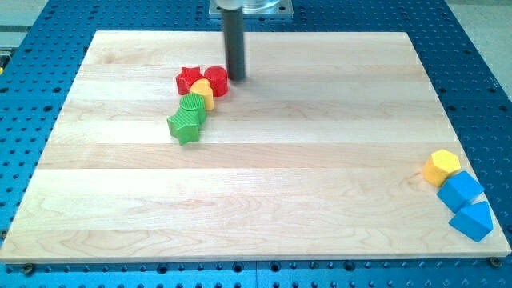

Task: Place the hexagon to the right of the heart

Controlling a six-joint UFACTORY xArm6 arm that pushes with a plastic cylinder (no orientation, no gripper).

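Note:
The yellow hexagon [441, 166] lies near the board's right edge, low in the view. A small yellow block [203, 94], which looks like the heart, sits in a cluster at the upper left-centre. It is wedged between a red star [189, 78], a red round block [216, 81] and a green round block [193, 105]. My tip [235, 78] rests on the board just right of the red round block, touching or nearly touching it. It is far up and left of the hexagon.
A green star [186, 126] lies just below the cluster. A blue cube [460, 190] and a blue triangle-like block [473, 221] sit just below the hexagon at the wooden board's [264, 200] right edge. The rod's mount [250, 7] hangs at the view's top.

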